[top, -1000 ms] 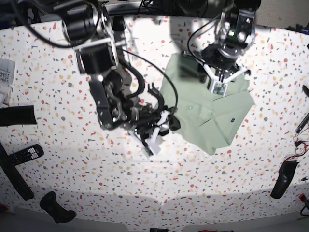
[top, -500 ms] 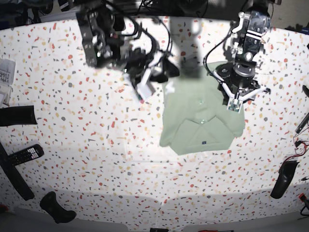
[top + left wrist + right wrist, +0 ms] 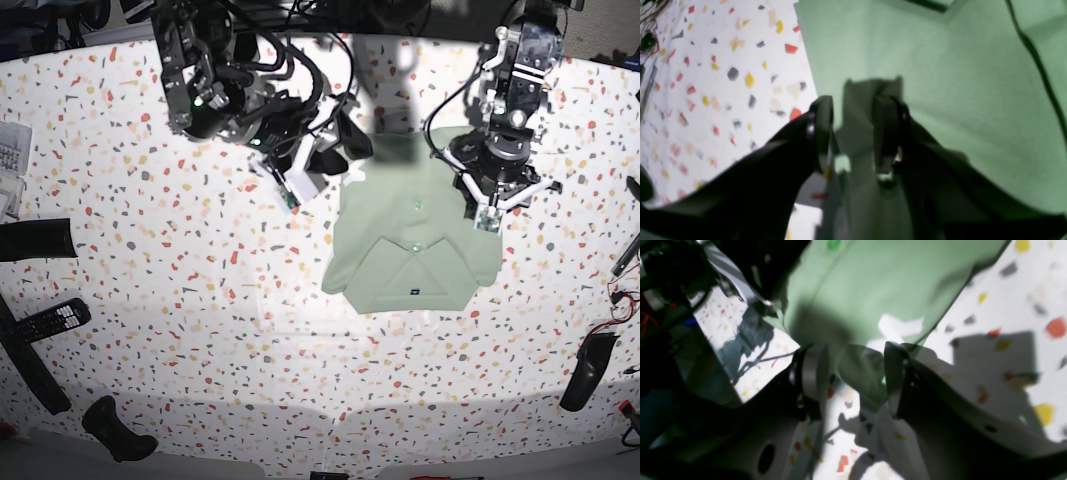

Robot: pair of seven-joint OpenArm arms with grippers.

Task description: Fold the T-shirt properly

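T-shirt (image 3: 410, 250): matt mint cloth, fine weave. Table (image 3: 200, 330): smooth speckled terrazzo. Left claw (image 3: 853, 133): dark matt plastic.

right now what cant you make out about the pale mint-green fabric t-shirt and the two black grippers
- Base view: the right gripper covers the pale mint-green fabric T-shirt at its far corner; grip unclear.
- Base view: the tiny dark label is too small to read.
- Left wrist view: the left gripper is blurred; fabric contact unclear.
- Right wrist view: shadow hides the cloth between the fingers.

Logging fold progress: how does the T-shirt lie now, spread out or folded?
Folded. The T-shirt forms a compact, roughly rectangular block with its collar on top, no sleeves sticking out; the right pincer is at its far corner, the left one over its right side.
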